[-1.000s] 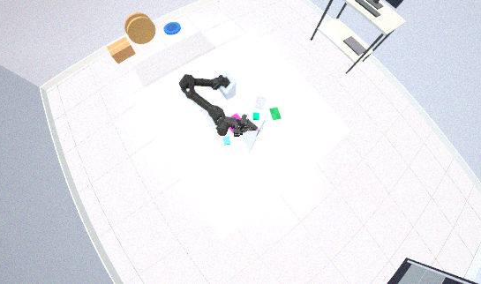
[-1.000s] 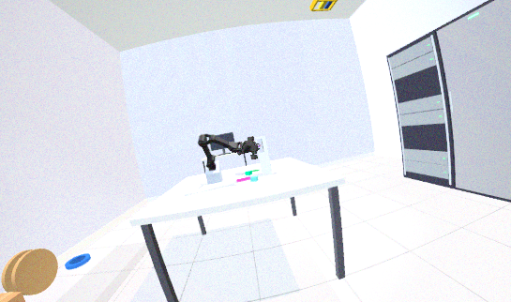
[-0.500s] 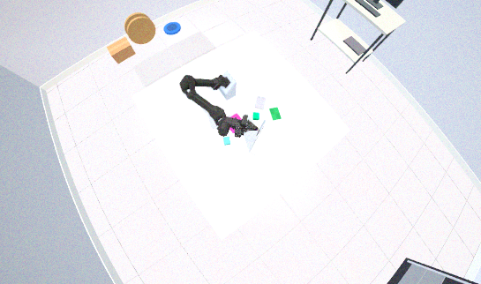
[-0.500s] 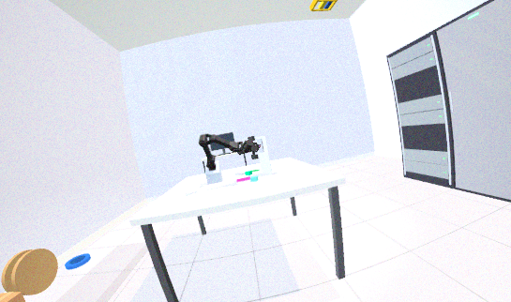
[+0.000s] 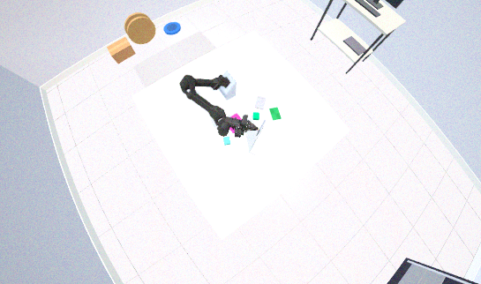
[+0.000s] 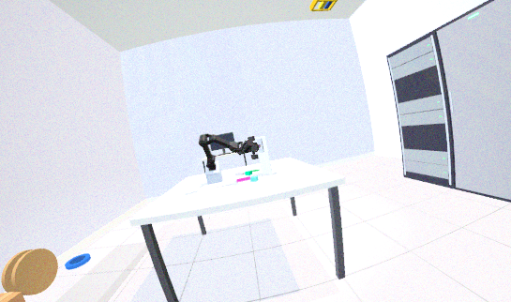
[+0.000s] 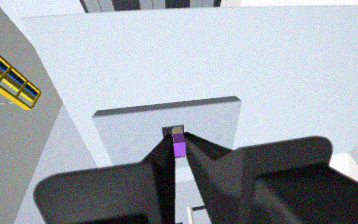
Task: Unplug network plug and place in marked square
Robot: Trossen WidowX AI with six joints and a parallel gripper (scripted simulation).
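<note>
The purple plug [image 7: 179, 148] sits at the dark socket opening [image 7: 166, 132] in the upright white panel [image 5: 252, 140] [image 6: 267, 157] [image 7: 130, 60]. A small tan part [image 7: 178, 130] shows at the plug's far end, against the opening. My gripper [image 5: 256, 128] [image 6: 259, 147] [image 7: 177, 138] is shut on the plug, one finger on each side, close in front of the panel. The fingers hide part of the plug, and whether its tab is pressed down cannot be told. A flat magenta patch [image 5: 236, 117] [image 6: 243, 179] lies on the table, partly under the arm in the top view.
A flat green patch [image 5: 275, 113] and a pale grey patch [image 5: 260, 102] lie beyond the arm. A small green block [image 5: 256, 115] [image 6: 248, 173] stands near the panel, and a cyan block [image 5: 227, 140] [image 6: 254, 178] stands on the arm's other side.
</note>
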